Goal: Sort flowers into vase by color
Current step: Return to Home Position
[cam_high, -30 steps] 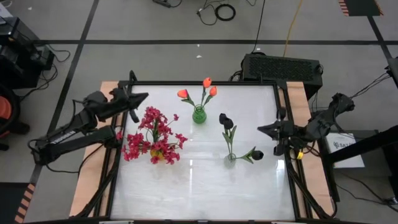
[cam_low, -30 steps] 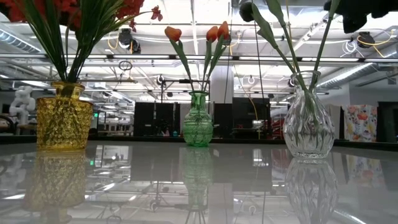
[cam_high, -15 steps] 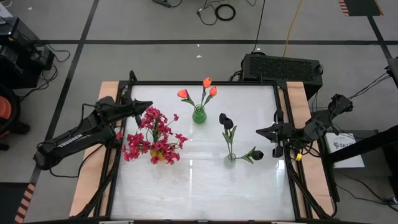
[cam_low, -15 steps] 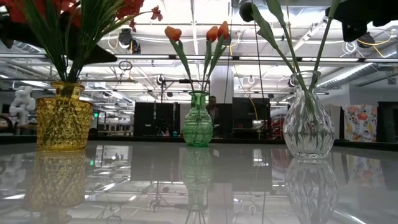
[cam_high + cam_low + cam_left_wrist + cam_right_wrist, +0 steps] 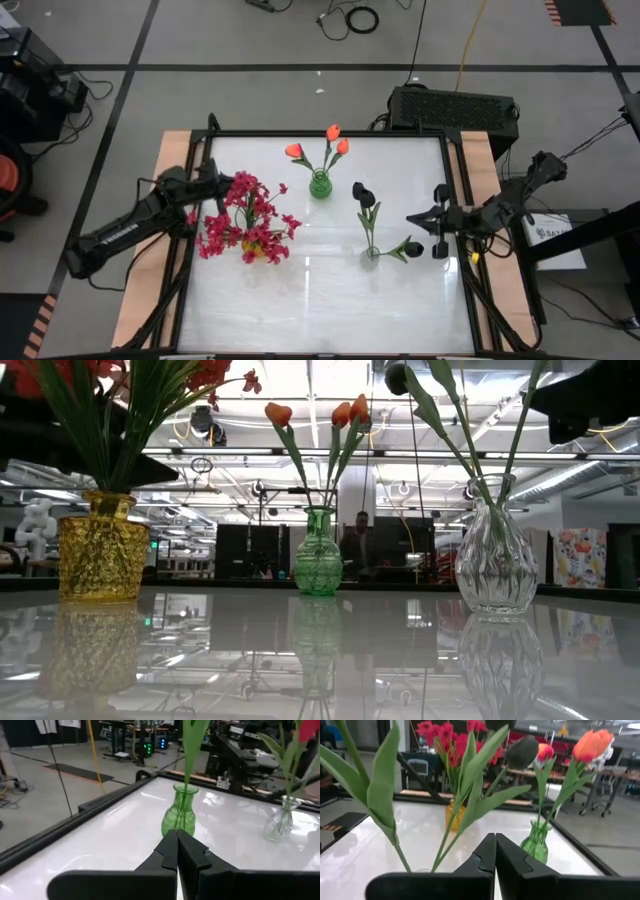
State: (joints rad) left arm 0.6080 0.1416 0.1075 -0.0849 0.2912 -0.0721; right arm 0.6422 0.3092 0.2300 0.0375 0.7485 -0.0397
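Left gripper (image 5: 228, 182) just left of the red sprays (image 5: 245, 220), right gripper (image 5: 409, 217) just right of the black blooms (image 5: 362, 192), centre frame; both pairs of fingers (image 5: 167, 851) pressed together, empty

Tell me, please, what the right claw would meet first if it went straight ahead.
Probably the right claw would meet the black flowers' leafy stems above the clear vase; depth is unclear.
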